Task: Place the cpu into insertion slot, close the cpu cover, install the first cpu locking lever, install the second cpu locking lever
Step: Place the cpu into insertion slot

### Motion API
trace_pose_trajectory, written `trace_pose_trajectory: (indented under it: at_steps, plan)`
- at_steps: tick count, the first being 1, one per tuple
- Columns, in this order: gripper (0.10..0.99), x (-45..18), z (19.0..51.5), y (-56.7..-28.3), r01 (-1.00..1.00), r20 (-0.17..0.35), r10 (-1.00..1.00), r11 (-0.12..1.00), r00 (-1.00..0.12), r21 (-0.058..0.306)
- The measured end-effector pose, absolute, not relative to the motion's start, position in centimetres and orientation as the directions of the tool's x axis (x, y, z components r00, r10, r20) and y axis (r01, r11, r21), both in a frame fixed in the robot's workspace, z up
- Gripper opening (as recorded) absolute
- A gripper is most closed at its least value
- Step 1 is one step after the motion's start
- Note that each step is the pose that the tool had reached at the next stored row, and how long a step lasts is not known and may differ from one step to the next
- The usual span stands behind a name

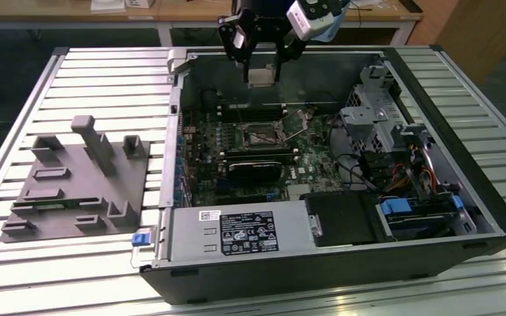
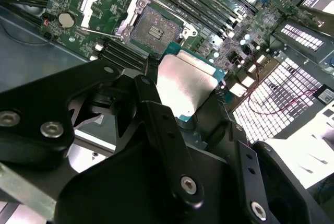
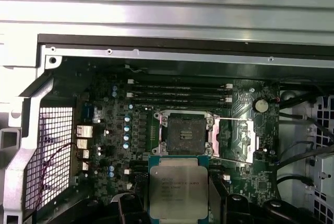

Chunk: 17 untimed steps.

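Observation:
My gripper [image 1: 262,71] hangs above the back of the open computer case, shut on the cpu [image 1: 262,76], a flat square chip with a silver-grey top. In both wrist views the cpu [image 3: 178,190] [image 2: 185,85] sits between the black fingers [image 2: 156,125]. The insertion slot [image 1: 260,135] [image 3: 183,133] [image 2: 154,31] lies below on the green board, its dark centre bare. The cpu cover [image 3: 235,140] [image 2: 107,4] is swung open beside the slot. The chip is well above the slot and touches nothing else.
A black card [image 1: 253,168] sits just in front of the slot, with long memory slots [image 3: 177,96] behind it. The power supply [image 1: 235,234] and drive cage [image 1: 420,210] fill the case front. A grey fixture tray [image 1: 77,181] lies on the slatted table at the exterior view's left.

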<state>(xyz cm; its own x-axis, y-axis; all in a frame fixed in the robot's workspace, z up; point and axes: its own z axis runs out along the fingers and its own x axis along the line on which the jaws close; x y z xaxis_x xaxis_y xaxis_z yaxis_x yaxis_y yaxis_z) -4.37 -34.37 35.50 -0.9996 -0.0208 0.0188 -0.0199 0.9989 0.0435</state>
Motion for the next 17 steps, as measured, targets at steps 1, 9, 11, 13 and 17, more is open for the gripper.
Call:
trace_pose_trajectory:
  at_steps: [1,9,11,13,17]
  plan:
    - [0.541,-4.4,35.5,-34.4,-0.02,0.019,-0.021,0.999,-1.0,0.043]
    - [0.541,-4.4,34.5,-34.3,-0.021,0.019,-0.021,0.999,-1.0,0.037]
    - [0.541,-4.4,34.2,-34.2,-0.021,0.019,-0.022,0.999,-1.0,0.036]
    - [0.541,-4.4,33.8,-34.0,-0.021,0.019,-0.022,0.999,-1.0,0.035]
    - [0.541,-4.3,33.1,-33.7,-0.022,0.019,-0.022,0.999,-1.0,0.033]
